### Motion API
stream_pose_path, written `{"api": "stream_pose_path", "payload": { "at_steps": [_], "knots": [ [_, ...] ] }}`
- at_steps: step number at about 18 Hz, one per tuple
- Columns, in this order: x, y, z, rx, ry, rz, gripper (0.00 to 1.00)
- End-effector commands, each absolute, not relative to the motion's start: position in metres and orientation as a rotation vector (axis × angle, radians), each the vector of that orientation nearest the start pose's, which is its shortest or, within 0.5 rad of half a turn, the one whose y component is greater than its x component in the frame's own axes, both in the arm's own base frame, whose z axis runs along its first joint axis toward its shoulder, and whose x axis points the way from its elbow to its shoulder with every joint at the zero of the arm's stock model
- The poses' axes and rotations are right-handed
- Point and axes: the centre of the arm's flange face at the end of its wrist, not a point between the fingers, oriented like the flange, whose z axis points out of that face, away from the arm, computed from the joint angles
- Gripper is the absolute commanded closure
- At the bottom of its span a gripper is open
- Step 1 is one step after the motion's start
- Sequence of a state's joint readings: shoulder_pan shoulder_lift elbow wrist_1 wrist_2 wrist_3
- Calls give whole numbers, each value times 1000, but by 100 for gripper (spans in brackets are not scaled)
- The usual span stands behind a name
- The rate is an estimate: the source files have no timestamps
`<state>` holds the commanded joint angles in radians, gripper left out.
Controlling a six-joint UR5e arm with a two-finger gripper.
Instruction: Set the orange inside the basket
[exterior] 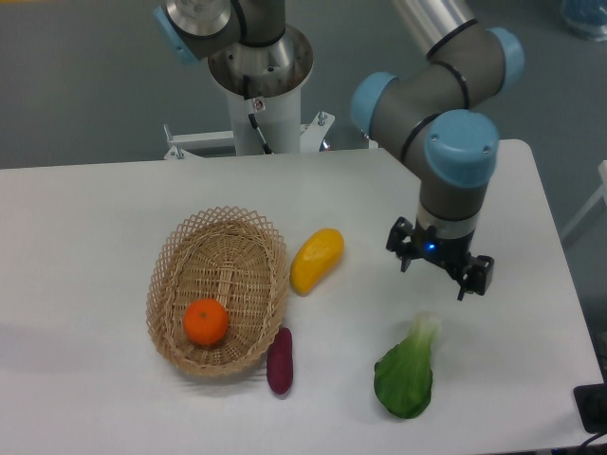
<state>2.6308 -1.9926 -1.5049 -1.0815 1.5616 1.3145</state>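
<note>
Orange [206, 321]: sat inside the basket, on its woven floor toward the near end, touching the weave beneath it. Skin was smooth and bright orange.

Basket [268, 239]: oval, light-tan wicker with an open lattice rim. It stood on the left half of the bench, long axis running near to far. It held the orange only.

End effector [439, 268]: hung above the right half of the bench, well apart from the basket, pointing down. Its two black fingers stood apart with a visible gap between them, and nothing was held between them. A small blue light glowed on the wrist just above the fingers.

Arm [455, 152]: grey tube sections with light-blue joint caps. It reached in from the far edge and bent down to the end effector.

Arm base [258, 71]: white pedestal at the far edge of the bench, behind the basket.

Yellow fruit [317, 260]: elongated, yellow-orange, lying just right of the basket's rim.

Purple vegetable [280, 360]: small, dark, elongated, lying at the basket's near right edge, close to or touching the rim; contact could not be confirmed.

Leafy green [406, 374]: dark green leaves with a pale stalk, lying on the bench near and slightly left of the end effector, not touching it.

Bench [85, 218]: white, plain surface.

Writing and labels: none could be read on any item.
</note>
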Motion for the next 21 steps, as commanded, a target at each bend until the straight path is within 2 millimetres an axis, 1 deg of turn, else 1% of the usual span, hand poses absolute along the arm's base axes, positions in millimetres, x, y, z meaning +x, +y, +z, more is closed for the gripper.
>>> {"api": "stream_pose_path", "payload": {
  "at_steps": [3, 7, 11, 21],
  "knots": [
    [-523, 426, 327, -3045, 411, 186, 0],
    [-533, 414, 326, -3047, 444, 191, 0],
    [-532, 411, 320, -3056, 440, 185, 0],
    [-532, 411, 323, -3054, 440, 192, 0]
  ]
}}
